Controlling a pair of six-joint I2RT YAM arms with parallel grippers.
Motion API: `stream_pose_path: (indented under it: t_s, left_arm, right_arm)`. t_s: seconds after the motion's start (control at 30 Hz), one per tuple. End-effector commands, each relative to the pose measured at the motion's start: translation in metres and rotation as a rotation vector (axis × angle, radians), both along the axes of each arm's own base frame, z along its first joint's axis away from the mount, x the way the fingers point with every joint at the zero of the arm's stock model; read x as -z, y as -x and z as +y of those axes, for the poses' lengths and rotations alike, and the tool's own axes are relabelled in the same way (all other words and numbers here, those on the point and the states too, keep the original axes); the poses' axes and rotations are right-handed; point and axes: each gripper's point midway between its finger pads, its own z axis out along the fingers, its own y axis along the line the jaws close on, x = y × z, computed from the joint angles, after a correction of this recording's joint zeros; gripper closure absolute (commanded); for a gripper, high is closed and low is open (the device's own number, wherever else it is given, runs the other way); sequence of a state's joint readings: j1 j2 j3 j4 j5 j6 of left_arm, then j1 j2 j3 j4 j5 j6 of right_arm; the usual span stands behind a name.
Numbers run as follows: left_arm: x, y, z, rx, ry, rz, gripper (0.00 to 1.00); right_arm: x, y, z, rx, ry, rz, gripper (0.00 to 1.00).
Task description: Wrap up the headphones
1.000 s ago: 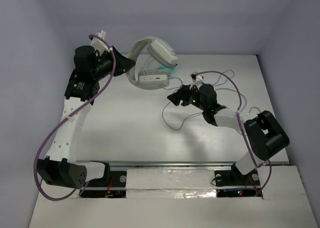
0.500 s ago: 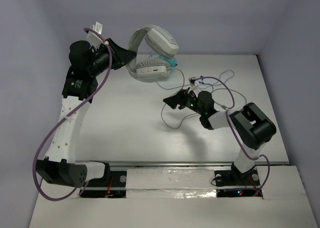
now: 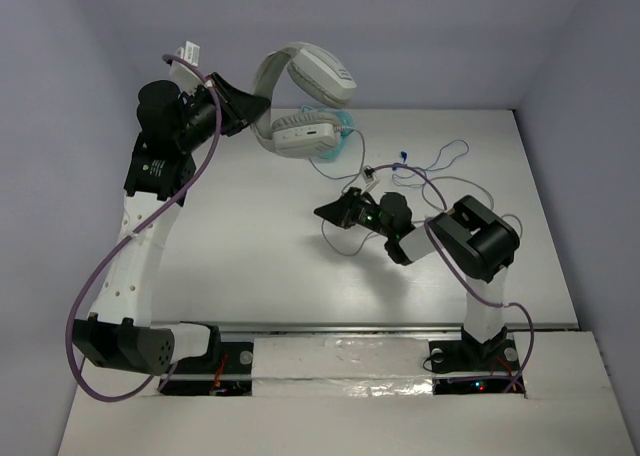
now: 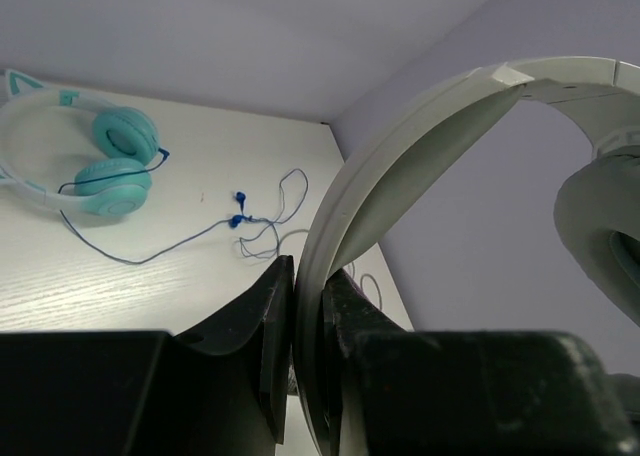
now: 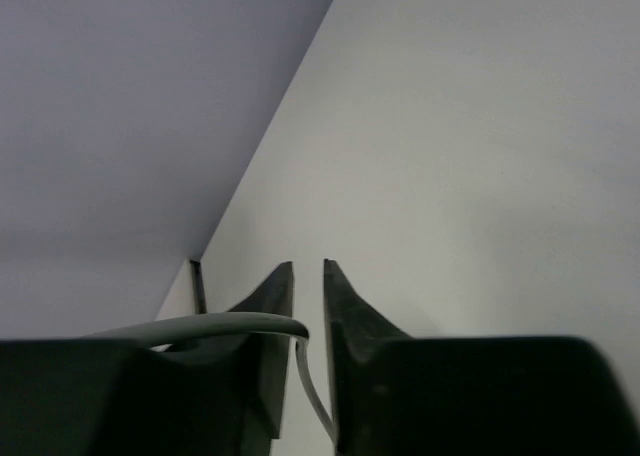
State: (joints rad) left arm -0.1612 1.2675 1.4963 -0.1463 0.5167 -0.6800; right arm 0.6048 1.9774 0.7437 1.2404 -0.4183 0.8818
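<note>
While aloft — headphones (image 3: 305,134) in left gripper (image 3: 250,111)

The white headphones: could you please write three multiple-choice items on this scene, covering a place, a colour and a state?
1. Where does the left gripper grip the white headphones? A) ear cup B) headband C) plug
2. What colour are the smaller headphones on the table? A) teal B) red C) black
3. The right gripper is: A) wide open, empty B) shut on the thin cable C) holding an ear cup
1B: fingers pinch the headband. 2A: teal cups in the left wrist view. 3B: cable runs between nearly closed fingers.
</note>
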Motion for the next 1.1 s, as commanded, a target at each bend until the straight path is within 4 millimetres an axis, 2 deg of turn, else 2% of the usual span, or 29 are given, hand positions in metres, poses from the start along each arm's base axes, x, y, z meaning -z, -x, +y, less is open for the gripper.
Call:
stream_pose_path:
  t_s: [0.0, 0.03, 0.07, 0.1, 0.2, 0.23, 0.27, 0.3, 0.33, 0.37, 0.4, 0.43, 0.47, 0.53, 0.57, 0.7, 0.8, 0.9, 0.97, 1.03, 1.07]
  left_arm:
    - [-0.04, 0.001, 0.006, -0.041, 0.084, -0.112, 1.0]
    - [-0.034, -0.002, 0.006, -0.047, 0.09, -0.098, 1.0]
    - [-0.03, -0.004, 0.006, -0.054, 0.103, -0.077, 1.0]
    - [-0.03, -0.01, 0.011, -0.093, 0.107, -0.087, 1.0]
    - [-0.01, -0.025, 0.033, -0.246, 0.098, -0.058, 1.0]
    - [-0.009, -0.026, 0.039, -0.284, 0.111, -0.066, 1.0]
    - [0.019, -0.03, 0.043, -0.312, 0.116, -0.015, 1.0]
    - [0.029, -0.033, 0.049, -0.359, 0.162, 0.014, 1.0]
    - [0.05, -0.035, 0.051, -0.382, 0.179, 0.04, 1.0]
    - [0.06, -0.036, 0.053, -0.398, 0.192, 0.057, 1.0]
    - [0.068, -0.039, 0.059, -0.436, 0.202, 0.072, 1.0]
    - [0.087, -0.042, 0.062, -0.464, 0.187, 0.112, 1.0]
    - [0.095, -0.043, 0.066, -0.489, 0.18, 0.13, 1.0]
    - [0.101, -0.04, 0.08, -0.575, 0.18, 0.125, 1.0]
    - [0.11, -0.037, 0.084, -0.598, 0.176, 0.139, 1.0]
    - [0.096, -0.023, 0.113, -0.734, 0.16, 0.083, 1.0]
    - [0.077, -0.009, 0.13, -0.804, 0.13, 0.03, 1.0]
    - [0.066, 0.004, 0.149, -0.88, 0.087, 0.001, 1.0]
    - [0.06, 0.008, 0.158, -0.913, 0.079, -0.012, 1.0]
    - [0.055, 0.004, 0.156, -0.902, 0.052, -0.016, 1.0]
    - [0.055, 0.002, 0.155, -0.897, 0.04, -0.016, 1.0]
  right_arm:
    - [-0.064, 0.013, 0.013, -0.051, -0.145, -0.176, 0.82]
    - [-0.055, 0.013, 0.013, -0.053, -0.108, -0.144, 0.88]
    - [-0.051, 0.023, 0.02, -0.074, -0.081, -0.129, 0.97]
    - [-0.047, 0.027, 0.021, -0.077, -0.047, -0.11, 1.0]
    - [-0.023, 0.041, 0.017, -0.044, 0.144, -0.032, 1.0]
    - [-0.031, 0.038, 0.009, 0.013, 0.192, -0.059, 1.0]
    - [-0.002, 0.045, -0.001, 0.031, 0.319, 0.04, 1.0]
    - [0.008, 0.047, -0.006, 0.045, 0.383, 0.071, 1.0]
    - [0.035, 0.055, -0.021, 0.068, 0.523, 0.147, 1.0]
    - [0.032, 0.051, -0.025, 0.09, 0.562, 0.158, 1.0]
    - [0.037, 0.056, -0.029, 0.09, 0.61, 0.175, 1.0]
    - [0.049, 0.065, -0.039, 0.091, 0.699, 0.203, 1.0]
    - [0.048, 0.064, -0.043, 0.105, 0.721, 0.206, 1.0]
    - [0.055, 0.075, -0.049, 0.086, 0.762, 0.238, 1.0]
    - [0.061, 0.082, -0.056, 0.08, 0.789, 0.267, 1.0]
    - [0.077, 0.093, -0.079, 0.116, 0.86, 0.318, 1.0]
    - [0.079, 0.098, -0.089, 0.136, 0.885, 0.336, 1.0]
    - [0.076, 0.097, -0.101, 0.202, 0.889, 0.339, 1.0]
    - [0.07, 0.09, -0.116, 0.303, 0.917, 0.343, 1.0]
    - [0.06, 0.086, -0.124, 0.357, 0.91, 0.33, 1.0]
    - [0.047, 0.086, -0.122, 0.366, 0.888, 0.305, 1.0]
